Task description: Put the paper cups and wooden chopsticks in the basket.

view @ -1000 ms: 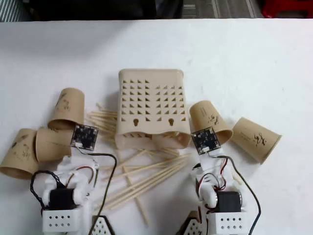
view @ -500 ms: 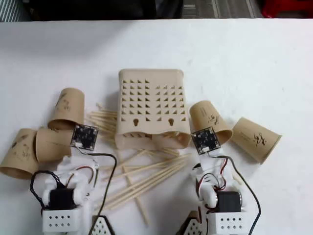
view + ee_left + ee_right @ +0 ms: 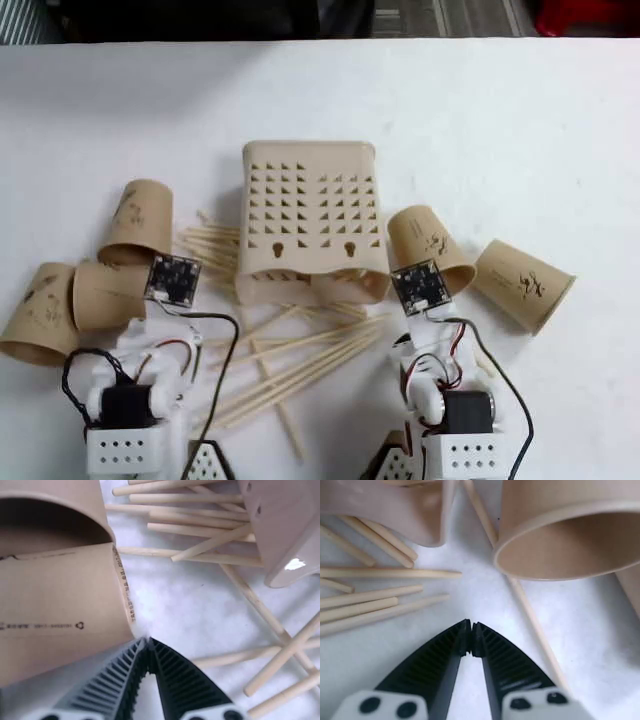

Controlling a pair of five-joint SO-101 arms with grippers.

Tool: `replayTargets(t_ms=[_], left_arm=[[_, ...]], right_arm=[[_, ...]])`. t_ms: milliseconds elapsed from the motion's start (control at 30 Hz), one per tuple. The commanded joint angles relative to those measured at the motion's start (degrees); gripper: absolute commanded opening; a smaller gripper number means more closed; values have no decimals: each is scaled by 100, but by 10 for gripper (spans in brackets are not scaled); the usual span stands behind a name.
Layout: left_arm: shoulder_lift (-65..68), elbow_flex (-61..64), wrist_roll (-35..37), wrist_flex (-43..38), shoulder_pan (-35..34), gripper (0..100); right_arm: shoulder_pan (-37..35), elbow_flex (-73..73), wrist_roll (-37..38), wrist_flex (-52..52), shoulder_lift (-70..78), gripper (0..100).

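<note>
Nothing is shifting since a second ago: both arms are idling. My left gripper [image 3: 148, 642] and right gripper [image 3: 471, 627] are sitting with jaws together, empty. Cups [image 3: 432, 250] are lying tipped either side of the basket [image 3: 312, 220], with chopsticks [image 3: 290, 350] scattered before it. I'm judging that no pick is begun. The next move is calling for open jaws around the nearest cup.

Bright even light, soft shadows

Basket [image 3: 310, 225] lies over the wooden chopsticks [image 3: 210, 245], concealing part of several. Left wrist view: a paper cup [image 3: 55, 610] and the basket are cut by the frame edges. Right wrist view: second cup [image 3: 570, 530] likewise cut off.
</note>
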Motion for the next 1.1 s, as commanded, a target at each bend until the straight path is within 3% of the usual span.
replayTargets(t_ms=[0,600,967,1067], left_arm=[[-40,-26,9,18,-22,24],[-40,-158,-26,18,22,24],[-40,-853,-26,18,-13,24],[-40,-853,-26,18,-13,24]], right_arm=[[-13,53,-26,-31,-48,19],[-48,18,-18,-40,-48,21],[567,-2163,0,-48,-48,22],[435,-2778,440,-277,-48,77]])
